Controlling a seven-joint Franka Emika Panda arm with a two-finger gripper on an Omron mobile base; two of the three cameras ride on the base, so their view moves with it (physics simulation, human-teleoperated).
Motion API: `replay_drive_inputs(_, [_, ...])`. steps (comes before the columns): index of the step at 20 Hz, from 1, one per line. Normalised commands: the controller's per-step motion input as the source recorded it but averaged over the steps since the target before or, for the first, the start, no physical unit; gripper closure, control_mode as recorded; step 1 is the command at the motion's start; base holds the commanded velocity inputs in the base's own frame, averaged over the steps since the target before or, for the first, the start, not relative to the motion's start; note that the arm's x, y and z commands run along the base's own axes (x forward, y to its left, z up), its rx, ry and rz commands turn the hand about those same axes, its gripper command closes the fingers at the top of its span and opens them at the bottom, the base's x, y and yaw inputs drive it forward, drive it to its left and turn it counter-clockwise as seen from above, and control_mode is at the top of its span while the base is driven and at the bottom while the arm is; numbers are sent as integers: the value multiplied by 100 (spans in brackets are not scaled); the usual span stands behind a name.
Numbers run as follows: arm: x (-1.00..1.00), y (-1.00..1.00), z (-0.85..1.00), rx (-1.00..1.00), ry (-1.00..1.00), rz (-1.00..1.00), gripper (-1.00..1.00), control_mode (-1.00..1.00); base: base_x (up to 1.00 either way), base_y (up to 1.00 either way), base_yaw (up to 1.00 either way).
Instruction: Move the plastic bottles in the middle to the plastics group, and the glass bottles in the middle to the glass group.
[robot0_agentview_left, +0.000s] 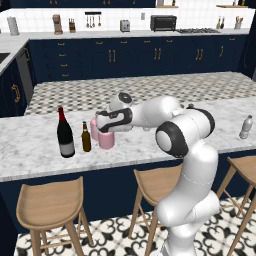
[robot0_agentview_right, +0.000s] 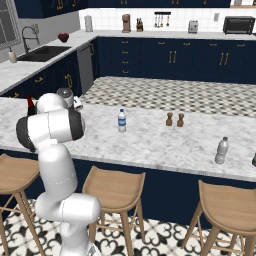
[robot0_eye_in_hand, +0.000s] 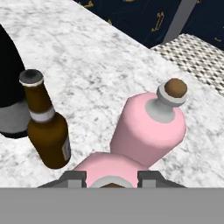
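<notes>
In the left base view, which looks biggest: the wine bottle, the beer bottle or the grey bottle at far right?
1. Wine bottle, clearly largest.
2. Beer bottle and grey bottle: near alike, so unranked.

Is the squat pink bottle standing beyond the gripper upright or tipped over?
Upright. The squat pink bottle stands on its base on the marble counter, brown stopper uppermost, beside the small brown beer bottle.

Pincer tips and held pink bottle mostly cut off

Three wooden stools under the marble counter; salt and pepper shakers farther along.
</notes>
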Motion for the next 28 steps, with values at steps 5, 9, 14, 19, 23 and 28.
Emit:
replay_drive_inputs(5, [0, 3, -50, 1, -3, 0, 100, -100, 0, 0, 0])
replay_drive_inputs(9, [1, 0, -18, 0, -10, 0, 100, -100, 0, 0, 0])
replay_drive_inputs(14, [1, 0, -1, 0, -5, 0, 100, -100, 0, 0, 0])
replay_drive_inputs(19, [0, -5, 4, 0, 0, 0, 100, -100, 0, 0, 0])
replay_drive_inputs(23, [12, -19, 15, 2, 1, 0, 100, -100, 0, 0, 0])
replay_drive_inputs(28, [8, -3, 4, 7, 5, 0, 100, -100, 0, 0, 0])
